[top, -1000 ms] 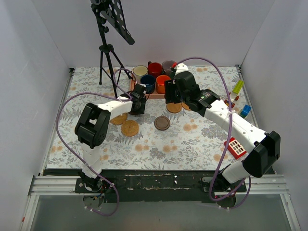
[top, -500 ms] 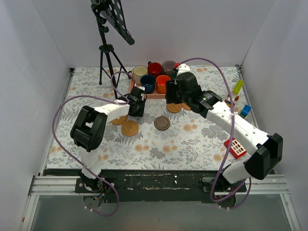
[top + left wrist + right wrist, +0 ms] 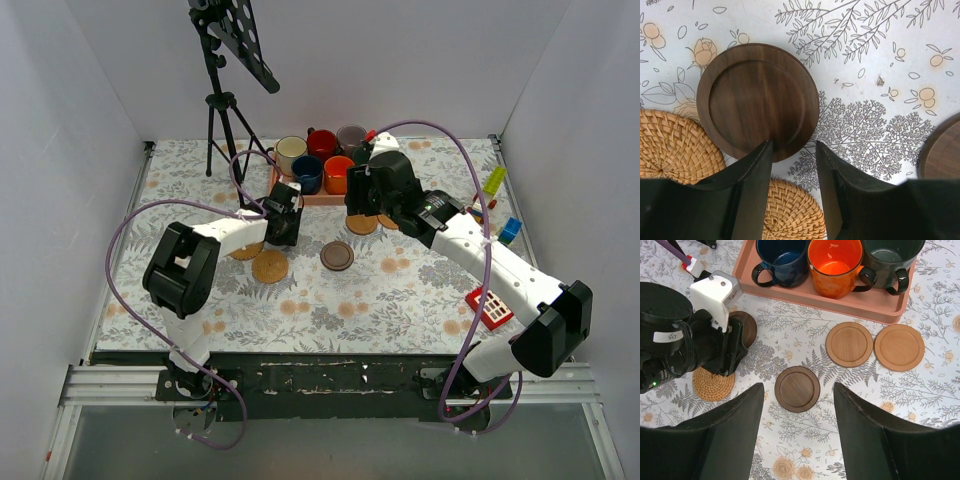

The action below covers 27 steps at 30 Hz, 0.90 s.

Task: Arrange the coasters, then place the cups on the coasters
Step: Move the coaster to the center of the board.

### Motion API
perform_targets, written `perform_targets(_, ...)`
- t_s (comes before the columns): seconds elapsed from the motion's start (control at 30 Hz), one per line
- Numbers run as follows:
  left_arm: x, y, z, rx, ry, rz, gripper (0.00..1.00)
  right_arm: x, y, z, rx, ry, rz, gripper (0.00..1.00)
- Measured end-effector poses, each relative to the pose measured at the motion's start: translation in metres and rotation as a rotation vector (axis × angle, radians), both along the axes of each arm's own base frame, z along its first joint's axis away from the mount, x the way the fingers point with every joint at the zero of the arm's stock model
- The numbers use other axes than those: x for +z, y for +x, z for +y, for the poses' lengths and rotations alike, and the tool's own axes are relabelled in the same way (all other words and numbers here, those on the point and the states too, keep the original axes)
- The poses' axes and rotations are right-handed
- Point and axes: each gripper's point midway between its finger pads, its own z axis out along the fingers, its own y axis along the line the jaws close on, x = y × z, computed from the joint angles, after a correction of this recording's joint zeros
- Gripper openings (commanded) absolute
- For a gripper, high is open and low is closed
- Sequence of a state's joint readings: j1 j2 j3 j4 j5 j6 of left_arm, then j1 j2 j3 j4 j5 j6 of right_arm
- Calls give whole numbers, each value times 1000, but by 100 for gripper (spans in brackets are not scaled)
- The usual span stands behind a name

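My left gripper [image 3: 794,150] is open by a narrow gap, low over the cloth. Its left fingertip [image 3: 765,152] overlaps the near rim of a dark brown coaster [image 3: 757,100]; nothing sits between the jaws. Two woven coasters [image 3: 675,147] [image 3: 792,210] lie beside it. My right gripper [image 3: 796,390] hangs wide open above a second dark brown coaster [image 3: 797,388]. Two tan coasters [image 3: 849,343] [image 3: 899,347] lie before the pink tray [image 3: 825,296]. The tray holds navy [image 3: 780,257], orange [image 3: 834,262], dark green [image 3: 890,255], cream [image 3: 291,150], red [image 3: 322,143] and grey-lilac [image 3: 351,135] cups.
A black music stand on a tripod [image 3: 225,110] stands at the back left. Toy blocks [image 3: 495,180] [image 3: 510,228] and a red-and-white piece [image 3: 490,305] lie on the right. White walls close in three sides.
The left arm's elbow has swung left and down while its gripper stays at the dark coaster. The right arm has drifted slightly right.
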<state>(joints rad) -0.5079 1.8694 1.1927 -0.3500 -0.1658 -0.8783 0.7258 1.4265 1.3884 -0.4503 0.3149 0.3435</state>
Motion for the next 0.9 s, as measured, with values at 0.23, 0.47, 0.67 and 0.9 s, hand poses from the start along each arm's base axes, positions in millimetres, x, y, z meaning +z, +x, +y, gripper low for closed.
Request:
perform_targets(0.23,0,-6,0,-8,-5,10,37,0,0,0,-1,3,-2,65)
perform_targets(0.47,0,-10,0,-13,-5,15,36,0,0,0,-1,3,-2,65)
perform_targets(0.67,0,-15,1,-16,0,21,35,0,0,0,0,3,-1,65)
perform_targets(0.9,0,-16,2,-12,6,21,36,-2,-1,0,0,0,1,65)
